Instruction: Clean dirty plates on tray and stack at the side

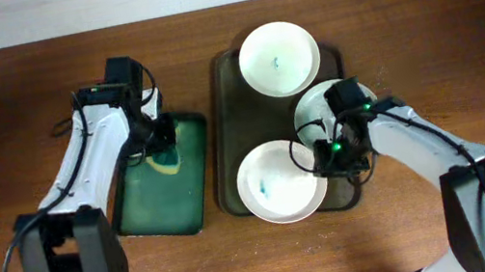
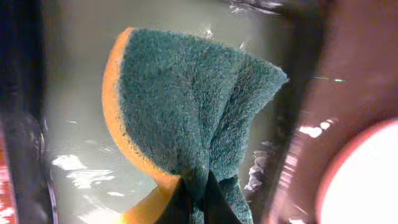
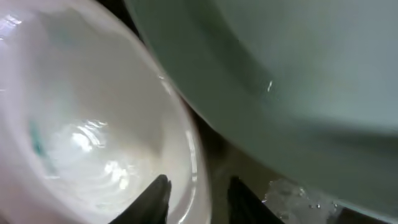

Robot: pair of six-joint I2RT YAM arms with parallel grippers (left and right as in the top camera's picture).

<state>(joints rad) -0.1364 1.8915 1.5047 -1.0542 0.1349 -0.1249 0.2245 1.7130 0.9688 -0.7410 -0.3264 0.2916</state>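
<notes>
Brown wood tabletop (image 1: 458, 14) carries everything. Right gripper (image 3: 198, 199) is spread slightly, its fingers straddling the rim of the near plate (image 1: 275, 185), one inside and one outside; I cannot tell whether they touch it. Left gripper (image 2: 198, 202) is pinching a sponge (image 2: 186, 99) over the green tray (image 1: 159, 193), toward the left edge. Near plate, mint plate (image 1: 314, 105) and far plate (image 1: 279, 57) lie in the tray (image 1: 227, 129) mid-tabletop, its long axis running from far edge to near edge.
</notes>
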